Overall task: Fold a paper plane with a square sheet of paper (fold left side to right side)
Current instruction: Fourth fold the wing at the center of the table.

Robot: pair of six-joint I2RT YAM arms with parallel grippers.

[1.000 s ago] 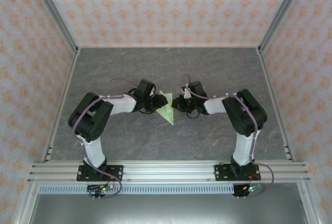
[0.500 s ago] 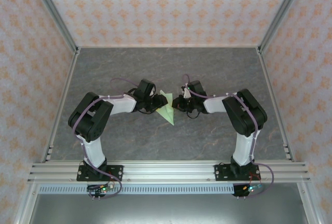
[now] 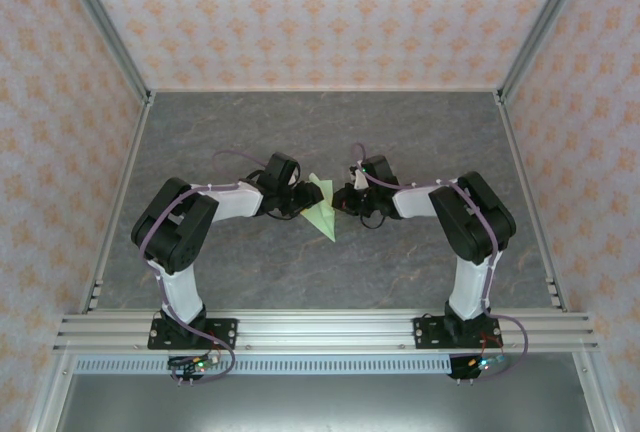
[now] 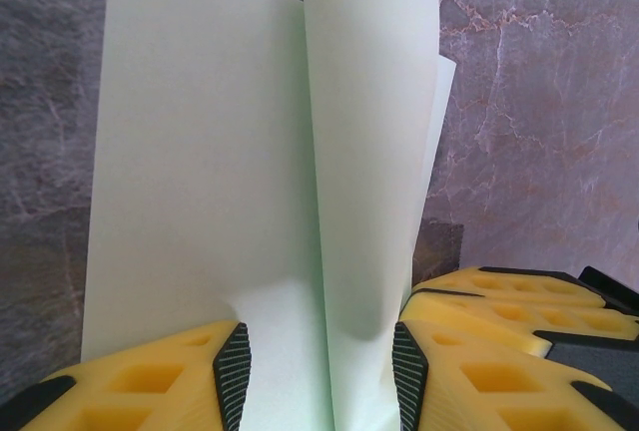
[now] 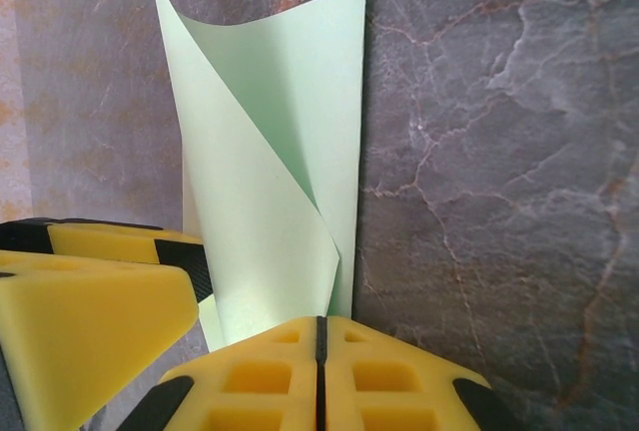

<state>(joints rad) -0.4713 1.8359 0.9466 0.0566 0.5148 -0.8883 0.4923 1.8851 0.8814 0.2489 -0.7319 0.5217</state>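
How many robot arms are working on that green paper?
2. The left arm reaches in from the left and the right arm from the right, and they meet at the green paper in the middle. No other arm seems hidden.

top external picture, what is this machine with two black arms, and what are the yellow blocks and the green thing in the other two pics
The overhead picture comes from a fixed camera above and behind two robot arms bolted at the near edge of a grey marbled table. Each arm ends in a two-finger hand. The left hand and the right hand meet mid-table at a pale green paper sheet. The other two pictures come from small cameras on the wrists, so the yellow blocks are each hand's own fingers seen close up at the bottom, with the other hand's at the side. In the left wrist picture the fingers stand apart with the curled-over sheet between them. In the right wrist picture the fingers are closed together, pinching the sheet's edge.
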